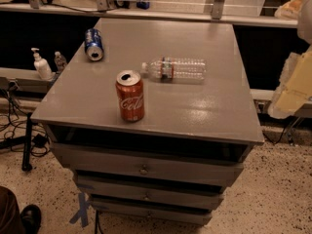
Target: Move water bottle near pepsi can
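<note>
gripper at right edge, water bottle lying well left

The water bottle was clear, with a white cap and a red-and-blue label band. The pepsi can was blue with white markings and a silver top. The cola can was red with white script. The cabinet was grey. The gripper, at the right edge, looked cream-yellow.
</note>
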`<state>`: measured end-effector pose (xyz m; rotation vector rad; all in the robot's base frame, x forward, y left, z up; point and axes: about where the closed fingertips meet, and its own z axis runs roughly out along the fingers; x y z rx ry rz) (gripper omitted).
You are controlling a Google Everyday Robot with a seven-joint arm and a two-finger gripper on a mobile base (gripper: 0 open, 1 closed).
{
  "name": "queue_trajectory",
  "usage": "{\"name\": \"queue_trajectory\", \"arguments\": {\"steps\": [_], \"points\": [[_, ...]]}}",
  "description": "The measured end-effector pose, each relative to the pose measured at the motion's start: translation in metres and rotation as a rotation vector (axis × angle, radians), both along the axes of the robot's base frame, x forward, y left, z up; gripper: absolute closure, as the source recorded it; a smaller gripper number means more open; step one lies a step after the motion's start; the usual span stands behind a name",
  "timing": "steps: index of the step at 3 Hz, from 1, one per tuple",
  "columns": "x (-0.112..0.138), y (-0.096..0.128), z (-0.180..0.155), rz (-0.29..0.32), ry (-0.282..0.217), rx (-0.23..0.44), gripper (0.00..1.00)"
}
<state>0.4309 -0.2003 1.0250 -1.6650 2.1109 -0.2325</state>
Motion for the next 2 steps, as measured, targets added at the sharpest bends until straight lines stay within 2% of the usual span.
{"name": "queue_trajectory", "arguments": {"steps": [1, 2], "points": [[0.0, 0.0, 0.0, 0.0, 0.0, 0.0, 0.0], [0.009, 0.012, 0.002, 0.032, -0.037, 0.02, 0.0]]}}
